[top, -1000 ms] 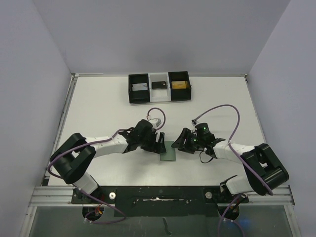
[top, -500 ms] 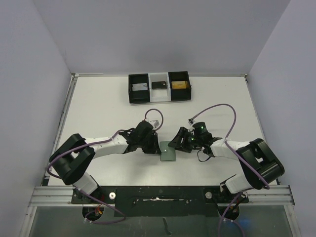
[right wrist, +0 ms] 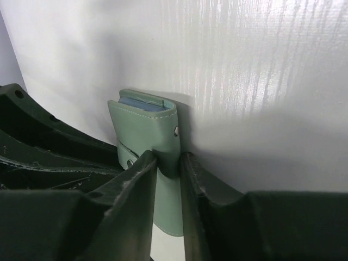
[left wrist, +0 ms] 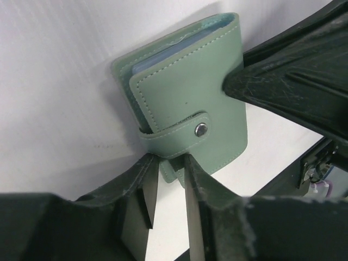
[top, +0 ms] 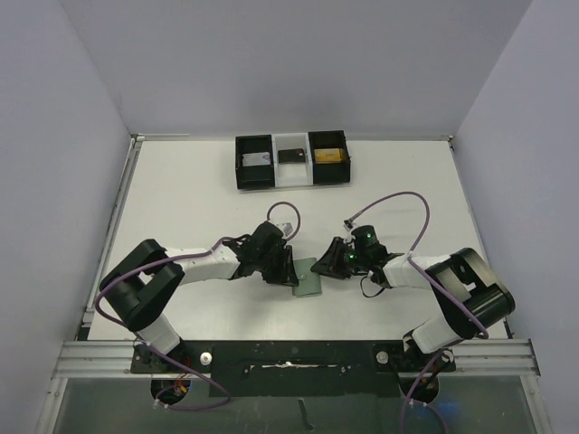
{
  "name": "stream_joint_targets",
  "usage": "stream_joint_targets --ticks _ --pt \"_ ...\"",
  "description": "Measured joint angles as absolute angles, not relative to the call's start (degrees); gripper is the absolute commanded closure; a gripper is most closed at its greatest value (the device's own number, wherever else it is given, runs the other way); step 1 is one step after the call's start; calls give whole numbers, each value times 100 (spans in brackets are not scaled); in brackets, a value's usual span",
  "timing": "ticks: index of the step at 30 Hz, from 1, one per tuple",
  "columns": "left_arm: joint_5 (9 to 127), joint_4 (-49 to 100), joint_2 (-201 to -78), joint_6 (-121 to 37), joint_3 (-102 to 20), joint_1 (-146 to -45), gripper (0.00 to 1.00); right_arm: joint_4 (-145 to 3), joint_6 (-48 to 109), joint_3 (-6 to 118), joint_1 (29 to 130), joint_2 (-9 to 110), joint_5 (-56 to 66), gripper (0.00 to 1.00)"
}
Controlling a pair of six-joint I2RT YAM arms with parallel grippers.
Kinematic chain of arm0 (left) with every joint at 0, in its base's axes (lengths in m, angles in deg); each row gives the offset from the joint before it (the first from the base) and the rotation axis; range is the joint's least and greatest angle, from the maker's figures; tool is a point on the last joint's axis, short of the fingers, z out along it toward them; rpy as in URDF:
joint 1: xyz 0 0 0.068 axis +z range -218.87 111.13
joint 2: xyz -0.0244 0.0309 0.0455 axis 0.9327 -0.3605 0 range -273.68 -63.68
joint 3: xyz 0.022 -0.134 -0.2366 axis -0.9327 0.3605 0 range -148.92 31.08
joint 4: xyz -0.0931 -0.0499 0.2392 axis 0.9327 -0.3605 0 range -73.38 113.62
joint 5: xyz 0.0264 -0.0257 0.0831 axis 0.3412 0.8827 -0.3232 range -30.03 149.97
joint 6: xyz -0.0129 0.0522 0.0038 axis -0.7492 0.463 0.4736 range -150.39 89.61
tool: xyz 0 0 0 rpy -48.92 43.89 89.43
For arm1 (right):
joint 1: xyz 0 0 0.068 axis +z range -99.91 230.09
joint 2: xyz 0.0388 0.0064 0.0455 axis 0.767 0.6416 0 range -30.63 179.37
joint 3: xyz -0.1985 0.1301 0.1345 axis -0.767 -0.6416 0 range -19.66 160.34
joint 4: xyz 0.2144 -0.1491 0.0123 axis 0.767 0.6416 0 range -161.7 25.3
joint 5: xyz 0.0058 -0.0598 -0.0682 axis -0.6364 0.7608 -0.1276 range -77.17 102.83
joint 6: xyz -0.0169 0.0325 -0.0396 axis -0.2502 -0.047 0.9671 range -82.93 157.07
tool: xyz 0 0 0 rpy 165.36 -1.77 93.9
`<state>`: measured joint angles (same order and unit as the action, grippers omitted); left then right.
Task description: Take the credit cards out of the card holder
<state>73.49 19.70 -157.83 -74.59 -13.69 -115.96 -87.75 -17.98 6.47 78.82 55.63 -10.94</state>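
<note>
My left tool (left wrist: 170, 174) is pinching, nearly closed, the holder's (left wrist: 185, 87) snapped strap. My right tool (right wrist: 169, 163) is clamping its opposite edge. It's lying on the table (left wrist: 54, 81), well nearside of the boxes (top: 291, 161), with the cards (left wrist: 163, 50) inside. If I pull unevenly, I'm risking dragging it unopened.

White table (top: 181, 199), pale lilac walls (top: 298, 63), even light.

Card holder (left wrist: 187, 89) sage-green w/ silver snap (left wrist: 201, 129); table (top: 181, 203) plain white; boxes (top: 255, 184) black, middle one white; cables (top: 407, 193) purple.
</note>
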Motion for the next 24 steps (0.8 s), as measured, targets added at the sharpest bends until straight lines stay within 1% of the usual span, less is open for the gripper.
stream_joint_targets --ticks 1,3,7,11,17,19,24 --pt "7390 1985 -15805 -7468 -1385 -11596 80 -8815 -1804 642 7873 5593 -1103 89" --pt "7414 1989 -15812 -7475 -1389 -11591 78 -8878 -1815 621 7858 5628 -1111 94" --pt "7397 1987 -15809 -7477 -1389 -11589 62 -8900 -1874 564 7858 5537 -1090 97" --pt "7178 1954 -15678 -7505 -1389 -11626 51 -8541 -1876 548 7915 5215 -963 97" --pt "6533 1755 -15322 -7433 -1441 -11629 48 -7953 -1868 548 8000 4866 -648 98" --pt "6409 1627 -15320 -7359 -1586 -11646 48 -7844 -1870 551 8035 4804 -554 97" --pt "6273 1548 -15464 -7201 -1959 -11795 43 -7643 -1890 575 8105 4658 -360 97"
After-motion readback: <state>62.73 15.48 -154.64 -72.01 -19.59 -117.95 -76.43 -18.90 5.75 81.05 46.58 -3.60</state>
